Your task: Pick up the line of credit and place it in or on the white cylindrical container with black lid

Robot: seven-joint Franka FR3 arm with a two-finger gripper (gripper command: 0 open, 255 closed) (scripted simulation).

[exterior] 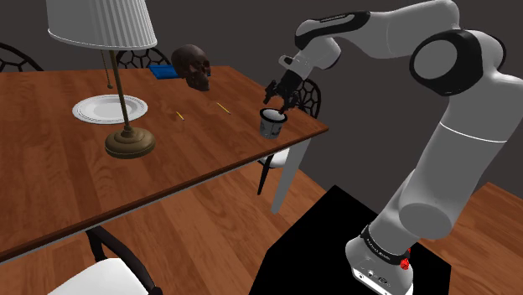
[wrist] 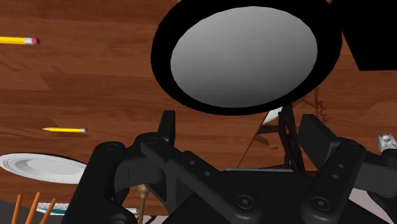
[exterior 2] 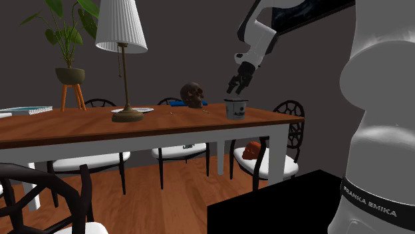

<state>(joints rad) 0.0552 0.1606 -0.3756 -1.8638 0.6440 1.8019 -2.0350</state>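
In the shoulder view, the gripper [exterior: 277,100] hangs just above the one white container [exterior: 272,123] near the table [exterior: 50,168] corner. Its fingers are wide apart and hold nothing. One flat blue card [exterior: 163,73] lies well apart from it, beside the one skull [exterior: 193,66], with its long side along the table's far edge. Two pencils [exterior: 224,106] lie between skull and container.

In the second exterior view, the arm's band [exterior 2: 369,203] reads "FRANKA EMIKA". The dark marks on the container's wall cannot be read.

In the wrist view, the container's black rim [wrist: 160,60] rings a plain grey inside.
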